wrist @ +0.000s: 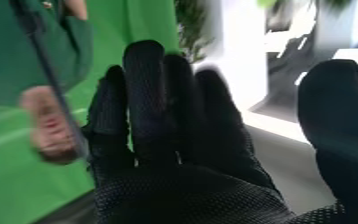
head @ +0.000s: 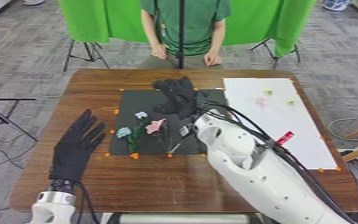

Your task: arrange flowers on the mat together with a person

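Two blue flowers (head: 124, 132) and a pink flower (head: 155, 125) are lying on the black mat (head: 191, 148); yellow blooms (head: 269, 92) on the white sheet (head: 278, 135) are probably awaiting placement. The right hand (wrist: 180, 192) and left hand (head: 71, 155) are holding nothing, fingers straight.

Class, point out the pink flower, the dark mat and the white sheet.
Pink flower (head: 155, 125): head view, its petals.
Dark mat (head: 137, 100): head view, upper left part.
White sheet (head: 275, 118): head view, blank middle.

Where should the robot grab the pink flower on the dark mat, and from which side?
I'd pinch the pink flower by its thin stem just below the bloom, from above and the robot's side: it lies on the dark mat, stem pointing back toward the robot.
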`<action>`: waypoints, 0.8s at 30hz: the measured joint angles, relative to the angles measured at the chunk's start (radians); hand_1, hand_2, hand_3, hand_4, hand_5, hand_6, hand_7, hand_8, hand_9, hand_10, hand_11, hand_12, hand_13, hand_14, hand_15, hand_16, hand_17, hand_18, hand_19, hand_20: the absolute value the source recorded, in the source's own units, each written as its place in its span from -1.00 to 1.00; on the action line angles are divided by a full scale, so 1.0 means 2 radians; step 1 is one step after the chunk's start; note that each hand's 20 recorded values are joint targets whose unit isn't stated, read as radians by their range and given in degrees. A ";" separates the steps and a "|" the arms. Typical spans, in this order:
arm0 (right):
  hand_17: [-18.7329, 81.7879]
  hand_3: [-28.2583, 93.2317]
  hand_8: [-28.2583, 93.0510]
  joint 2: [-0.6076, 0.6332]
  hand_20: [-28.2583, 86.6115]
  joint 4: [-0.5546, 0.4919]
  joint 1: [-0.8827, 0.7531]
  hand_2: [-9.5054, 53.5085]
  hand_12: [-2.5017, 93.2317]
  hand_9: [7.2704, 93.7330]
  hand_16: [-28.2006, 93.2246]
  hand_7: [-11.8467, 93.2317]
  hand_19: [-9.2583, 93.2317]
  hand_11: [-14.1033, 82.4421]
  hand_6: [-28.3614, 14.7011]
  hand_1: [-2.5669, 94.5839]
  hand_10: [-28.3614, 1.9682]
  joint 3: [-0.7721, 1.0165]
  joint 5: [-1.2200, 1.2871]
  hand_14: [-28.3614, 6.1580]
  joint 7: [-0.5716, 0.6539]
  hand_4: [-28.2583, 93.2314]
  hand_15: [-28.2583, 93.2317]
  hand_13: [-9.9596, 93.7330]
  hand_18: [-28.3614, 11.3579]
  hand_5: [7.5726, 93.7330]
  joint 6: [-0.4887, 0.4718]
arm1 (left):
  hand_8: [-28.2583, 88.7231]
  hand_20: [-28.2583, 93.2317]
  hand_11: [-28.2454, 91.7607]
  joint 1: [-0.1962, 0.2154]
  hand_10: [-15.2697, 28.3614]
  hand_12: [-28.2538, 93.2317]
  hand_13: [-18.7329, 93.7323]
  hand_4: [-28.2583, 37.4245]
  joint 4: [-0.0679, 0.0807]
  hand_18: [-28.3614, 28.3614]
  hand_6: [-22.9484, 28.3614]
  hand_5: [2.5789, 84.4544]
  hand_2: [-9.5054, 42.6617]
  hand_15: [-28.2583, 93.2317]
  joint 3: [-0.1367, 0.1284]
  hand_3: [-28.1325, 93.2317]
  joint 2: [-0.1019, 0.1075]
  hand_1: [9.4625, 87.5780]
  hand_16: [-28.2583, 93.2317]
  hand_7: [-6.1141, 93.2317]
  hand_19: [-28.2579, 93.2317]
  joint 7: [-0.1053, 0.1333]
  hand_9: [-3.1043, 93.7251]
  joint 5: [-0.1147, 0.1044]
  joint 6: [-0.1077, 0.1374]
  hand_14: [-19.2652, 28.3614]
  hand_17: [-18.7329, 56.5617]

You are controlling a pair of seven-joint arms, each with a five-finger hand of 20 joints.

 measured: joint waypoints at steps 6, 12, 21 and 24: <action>-0.60 0.80 -0.63 0.024 -0.03 -0.107 -0.069 -0.71 -0.40 -0.64 0.07 -0.61 0.06 -0.66 -0.01 -0.57 0.02 0.148 0.154 -0.05 -0.015 -0.91 -0.41 -0.42 -0.63 -0.68 -0.079 | -0.66 -0.39 -0.28 0.004 0.14 -0.31 -0.32 -1.00 -0.001 0.74 0.03 -0.33 -0.82 -0.22 -0.004 0.57 -0.003 -0.55 -0.46 -0.62 0.09 0.000 -0.51 0.000 0.000 0.36 -0.80; -0.59 0.80 -0.65 0.081 0.02 -0.180 -0.174 -0.80 -0.43 -0.53 0.08 -0.57 0.11 -0.59 0.06 -0.57 0.00 0.290 0.291 -0.05 -0.037 -0.92 -0.35 -0.36 -0.67 -0.55 -0.120 | -0.66 -0.39 -0.28 0.012 0.15 -0.31 -0.32 -1.00 -0.006 0.74 0.03 -0.32 -0.82 -0.22 -0.010 0.57 -0.006 -0.54 -0.46 -0.62 0.09 0.002 -0.51 0.000 0.000 0.36 -0.80; -0.52 0.83 -0.69 0.067 0.11 -0.234 -0.393 -0.86 -0.41 -0.41 -0.08 -0.44 0.22 -0.38 0.04 -0.58 -0.08 0.501 0.507 -0.07 -0.055 -0.92 -0.05 -0.27 -0.69 -0.43 -0.031 | -0.66 -0.39 -0.28 0.023 0.14 -0.31 -0.32 -1.00 -0.008 0.74 0.04 -0.33 -0.82 -0.22 -0.017 0.57 -0.012 -0.55 -0.46 -0.62 0.09 0.006 -0.51 -0.001 0.001 0.36 -0.80; -0.51 0.84 -0.69 0.063 0.12 -0.237 -0.443 -0.86 -0.41 -0.41 -0.10 -0.43 0.22 -0.36 0.04 -0.58 -0.09 0.524 0.582 -0.07 -0.069 -0.92 -0.04 -0.28 -0.68 -0.43 -0.009 | -0.66 -0.39 -0.28 0.024 0.14 -0.31 -0.32 -1.00 -0.008 0.74 0.03 -0.33 -0.82 -0.22 -0.016 0.57 -0.012 -0.55 -0.46 -0.62 0.09 0.006 -0.51 -0.001 0.001 0.36 -0.80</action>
